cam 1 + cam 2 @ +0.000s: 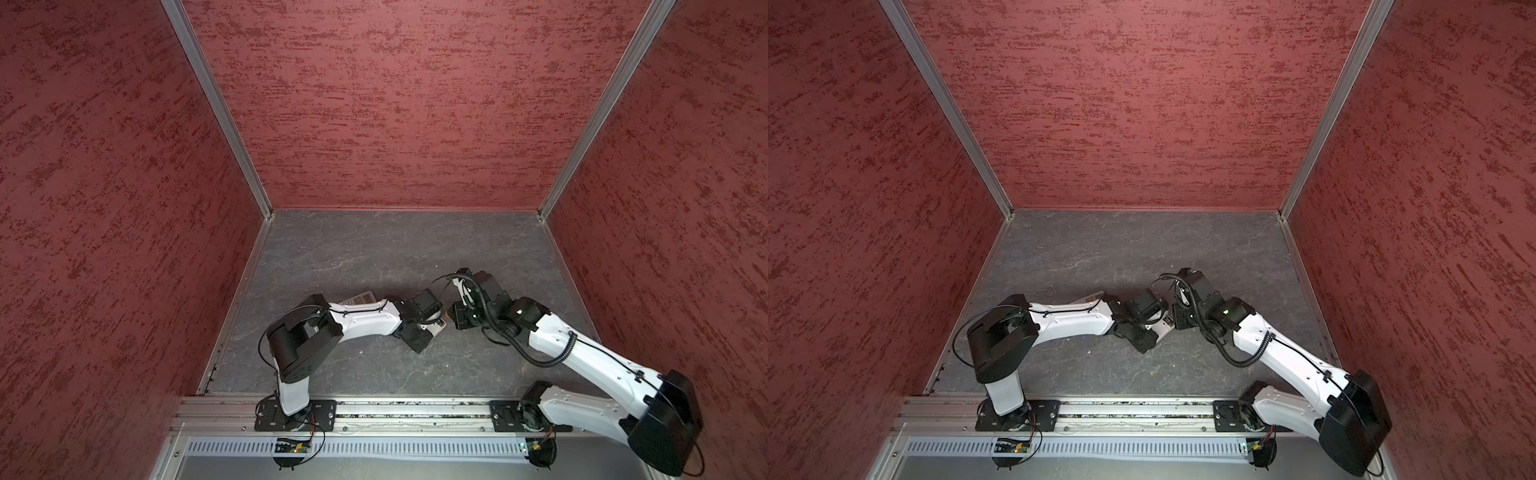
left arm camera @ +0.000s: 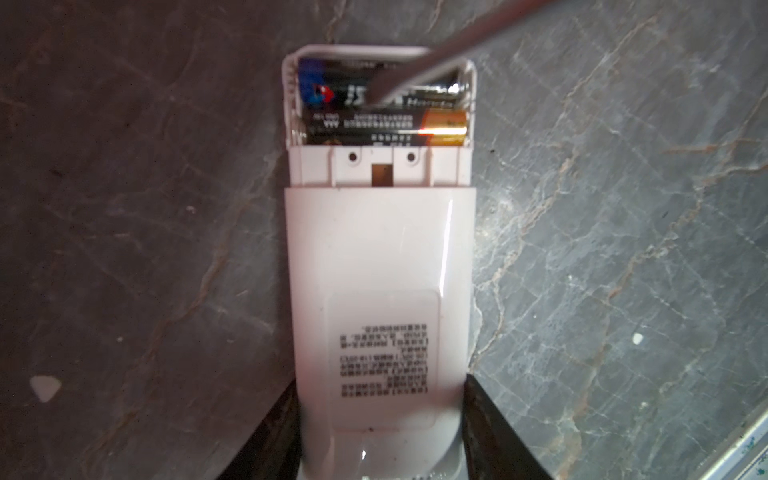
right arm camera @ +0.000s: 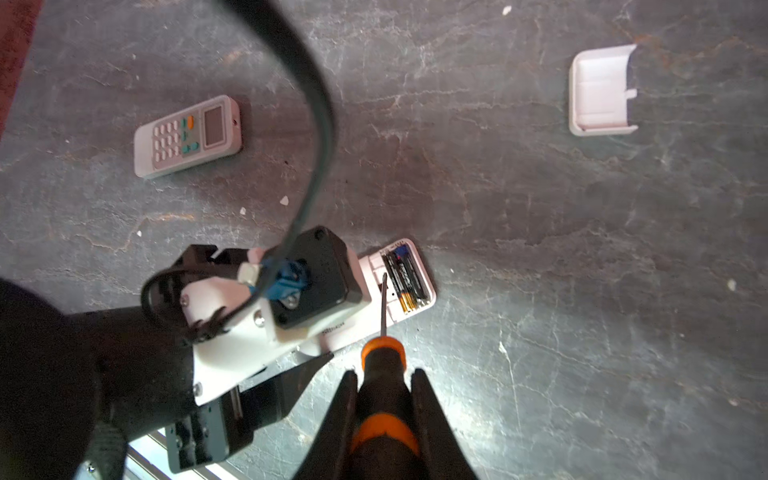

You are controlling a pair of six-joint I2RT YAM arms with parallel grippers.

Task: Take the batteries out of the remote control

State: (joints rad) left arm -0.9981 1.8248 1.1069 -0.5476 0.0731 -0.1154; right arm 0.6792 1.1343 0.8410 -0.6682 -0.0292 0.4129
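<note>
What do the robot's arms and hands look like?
The left arm and right arm are glossy white shells joined by blocky black joint housings. Thin black wires run along the left; a ribbed black hose loops beside the right. The left hand and right hand each have two tapered black fingers.

Three walls close the work space in both top views: a back wall (image 1: 399, 104), a left wall (image 1: 104, 208) and a right wall (image 1: 685, 187). All are dark red with a rough, streaked texture. Silver metal profiles (image 1: 216, 108) run along the two back corners. The table (image 1: 395, 249) has a dark grey surface like stone, with pale veins. At its near edge lies an aluminium rail (image 1: 415, 409), and in front of it a slotted grey strip (image 1: 415, 448). Some small white chips (image 2: 45, 388) lie on the table.
</note>
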